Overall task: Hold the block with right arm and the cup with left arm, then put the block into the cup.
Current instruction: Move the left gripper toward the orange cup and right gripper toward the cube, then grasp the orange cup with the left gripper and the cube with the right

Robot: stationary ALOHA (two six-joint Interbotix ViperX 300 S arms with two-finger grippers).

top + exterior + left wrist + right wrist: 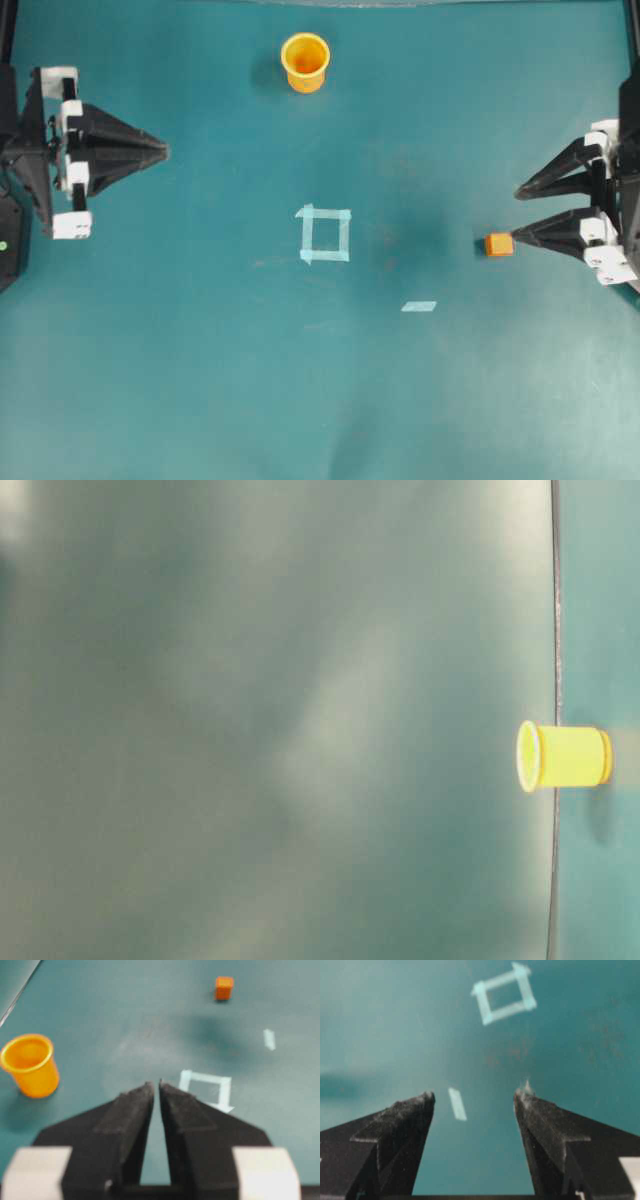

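A: Where are the task's things found on the teal table (pixel 200 380)?

B: In the overhead view the cup (pixel 305 62) is seen upright near twelve o'clock, its mouth open upward. The block (pixel 499 244) is seen toward three o'clock, just at the tip of the lower finger of the right gripper (pixel 518 214); whether they touch cannot be told.

A: How are the pincers set?

B: The right gripper's fingers are spread wide, with nothing between them; in its own wrist view only bare table and a tape strip (pixel 457 1104) are framed by the gap. The left gripper (pixel 165 151), at nine o'clock, is pressed together on nothing.

A: What lies between?

B: A pale tape square (pixel 325 234) is laid at the centre, and the loose tape strip lies toward five o'clock of it. From the left gripper, the cup is seen at two o'clock, nothing standing between them.
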